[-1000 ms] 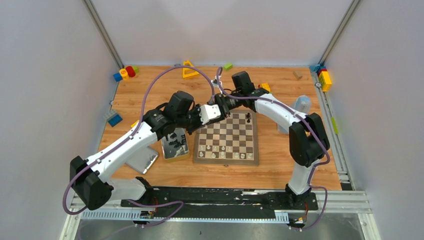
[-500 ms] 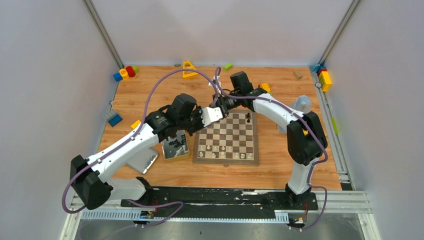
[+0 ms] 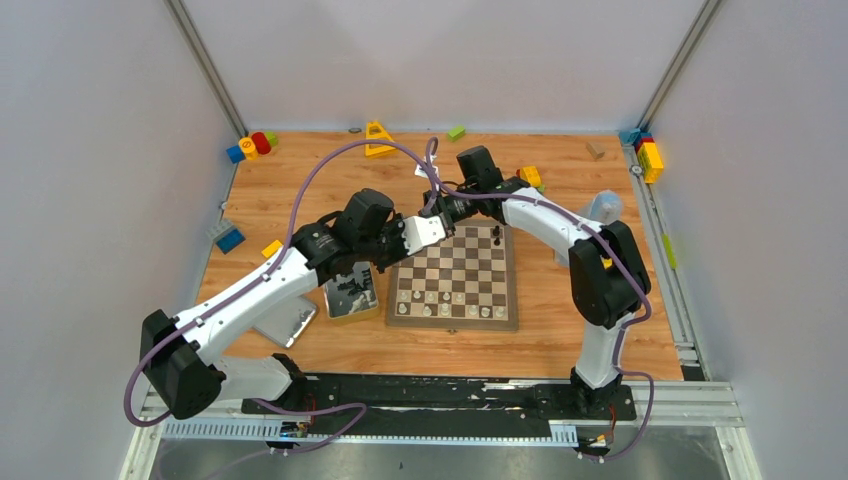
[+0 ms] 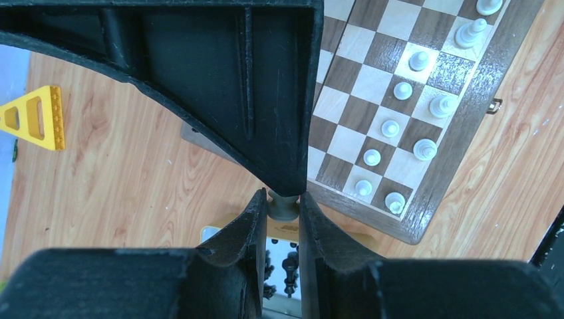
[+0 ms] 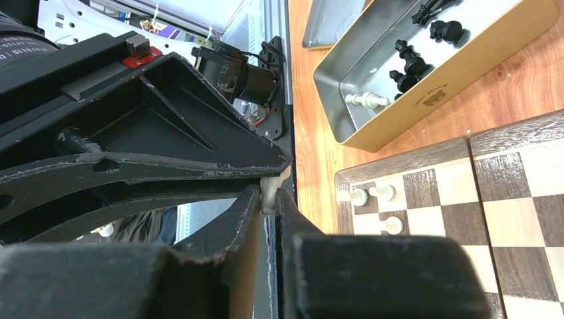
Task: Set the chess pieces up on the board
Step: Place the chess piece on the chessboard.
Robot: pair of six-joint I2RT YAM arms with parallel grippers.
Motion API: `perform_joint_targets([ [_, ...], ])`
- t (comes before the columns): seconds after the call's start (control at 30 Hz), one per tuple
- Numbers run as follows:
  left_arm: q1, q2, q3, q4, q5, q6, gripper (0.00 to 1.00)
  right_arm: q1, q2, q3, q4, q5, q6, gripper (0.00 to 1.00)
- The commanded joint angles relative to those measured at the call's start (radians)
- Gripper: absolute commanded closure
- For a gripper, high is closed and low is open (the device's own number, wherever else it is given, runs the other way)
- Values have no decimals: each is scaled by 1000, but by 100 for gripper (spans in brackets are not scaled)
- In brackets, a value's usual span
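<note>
The board lies mid-table, with pale chess pieces on its two near rows and two black pieces at its far edge. My left gripper and right gripper meet tip to tip above the board's far-left corner. In the left wrist view the left gripper is shut on the round base of a small piece. In the right wrist view the right gripper is shut on the pale piece. Both appear to hold the same piece.
A silver tin left of the board holds black pieces and one pale piece; its lid lies beside it. Toy blocks lie at the far edge: a yellow triangle, a cluster far left and one far right. A blue block sits left.
The right arm's wrist has shifted slightly left. Both grippers stay together over the board's far-left corner with the piece between them.
</note>
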Motion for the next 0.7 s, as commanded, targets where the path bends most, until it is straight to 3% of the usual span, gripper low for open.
perform_joint_targets([
  [0.0,-7,-7,1,41,0,10,80,12,8,36,29,-15,4,92],
  [0.07,-8,-6,1,40,2,10,77,13,8,36,26,-3,3,99],
  [0.17,-8,-11,-1,37,2,7,68,10,4,36,17,22,-9,100],
  [0.27,-8,-20,-6,37,4,-2,51,3,-10,34,-5,53,-33,100],
  [0.5,3,-85,-38,25,7,-3,21,-71,-97,4,-75,153,-132,100],
  [0.67,94,-135,-57,-6,70,-15,14,-116,-204,-52,-209,247,-331,100],
])
